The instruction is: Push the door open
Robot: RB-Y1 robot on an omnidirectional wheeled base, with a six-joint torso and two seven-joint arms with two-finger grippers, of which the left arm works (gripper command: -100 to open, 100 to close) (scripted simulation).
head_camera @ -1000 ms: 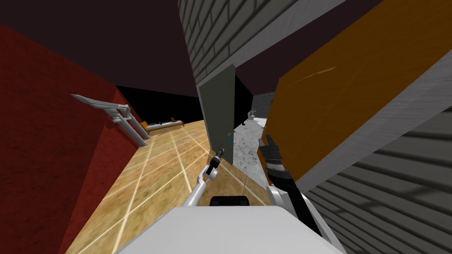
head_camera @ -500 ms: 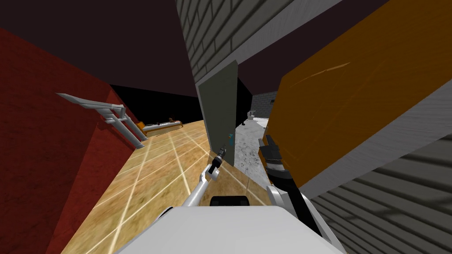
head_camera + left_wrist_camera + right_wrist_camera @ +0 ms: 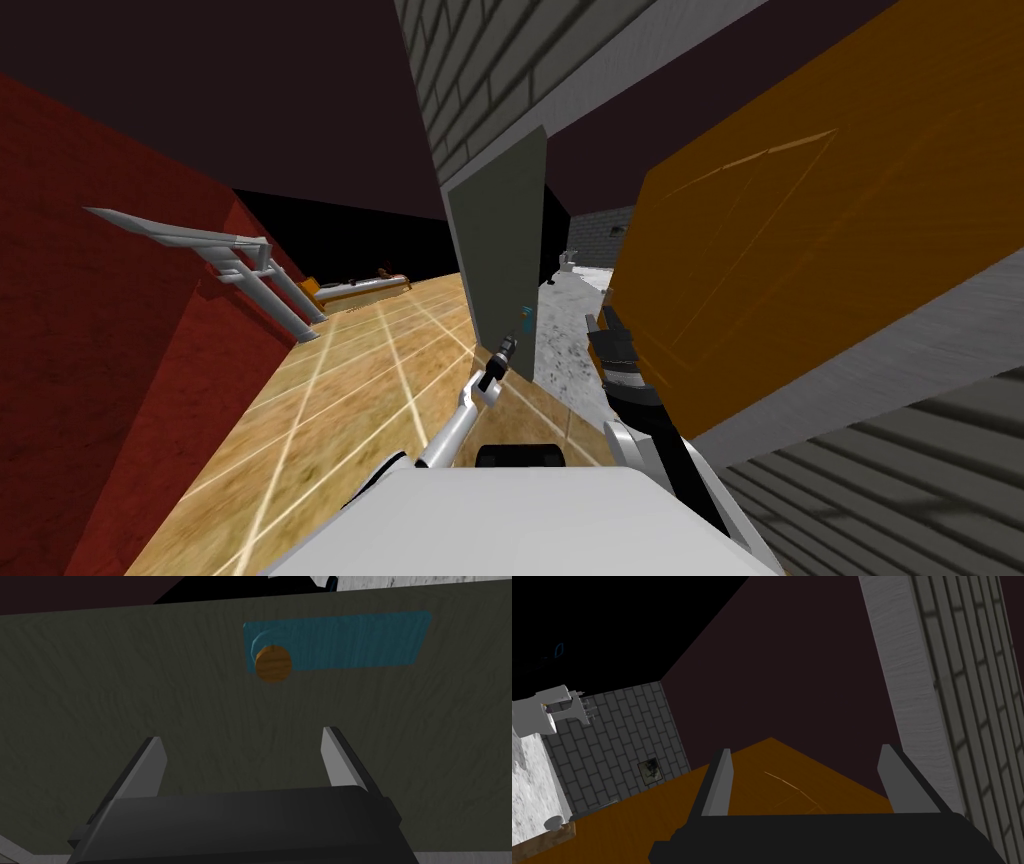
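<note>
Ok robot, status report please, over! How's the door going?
Left gripper open, facing door near knob. Right gripper open, by orange panel. Door ajar, panel flanks the gap.

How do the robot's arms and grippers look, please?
The left arm is slim, light grey, with a dark wrist. The right arm is black with a grey banded ring. The left gripper and right gripper each have two thin light grey blades on a dark box.

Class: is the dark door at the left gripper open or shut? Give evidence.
Partly open: beyond the door, past its free edge, a speckled floor shows.
</note>
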